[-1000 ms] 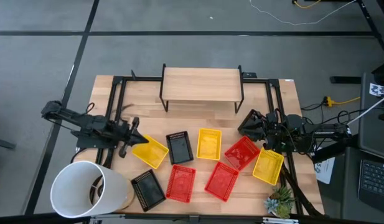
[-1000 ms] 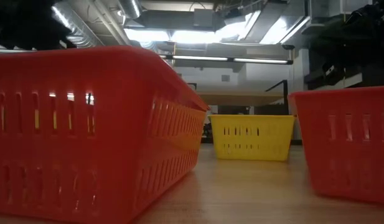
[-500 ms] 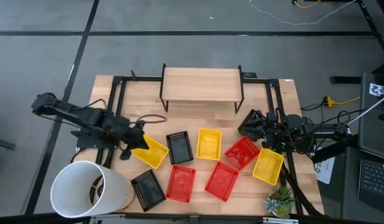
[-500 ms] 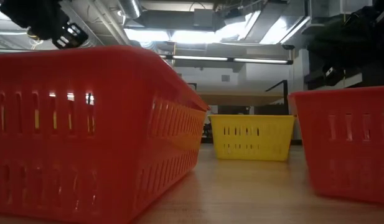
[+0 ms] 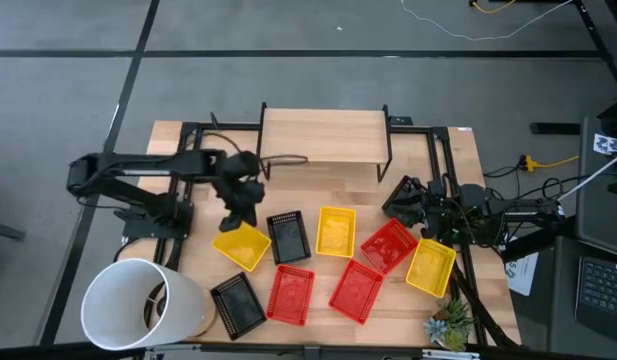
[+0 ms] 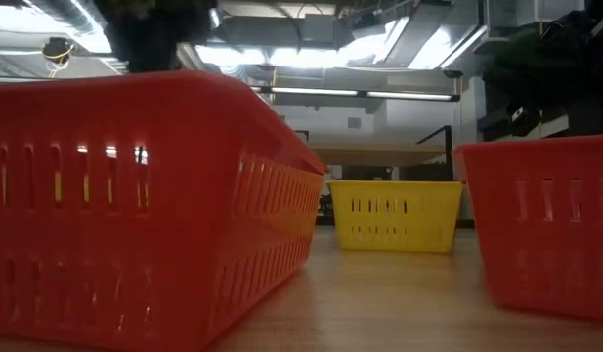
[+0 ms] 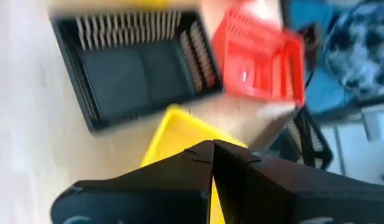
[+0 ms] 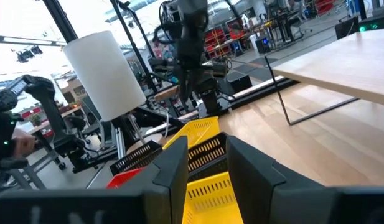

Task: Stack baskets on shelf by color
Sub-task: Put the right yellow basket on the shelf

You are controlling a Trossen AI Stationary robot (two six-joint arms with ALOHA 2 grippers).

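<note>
Eight mesh baskets lie on the table in front of the shelf (image 5: 325, 137): yellow (image 5: 240, 245), black (image 5: 289, 237), yellow (image 5: 335, 231), red (image 5: 388, 245), yellow (image 5: 430, 267), red (image 5: 356, 290), red (image 5: 290, 294), black (image 5: 237, 303). My left gripper (image 5: 236, 215) points down over the far edge of the leftmost yellow basket (image 7: 179, 134), fingers shut (image 7: 212, 152) and holding nothing. My right gripper (image 5: 400, 200) waits open (image 8: 207, 171) near the table's right edge, beside the red basket.
A large white bucket (image 5: 138, 305) stands upright at the near left corner. A small plant (image 5: 450, 325) stands at the near right corner. Black frame rails (image 5: 188, 160) run along both sides of the shelf. In the low view two red baskets (image 6: 135, 205) fill the foreground.
My left arm has swung from the table's left edge toward the middle and risen. Its gripper has tipped from lying level to pointing down and moved from the left side of the leftmost yellow basket to its far edge. The baskets have stayed in place.
</note>
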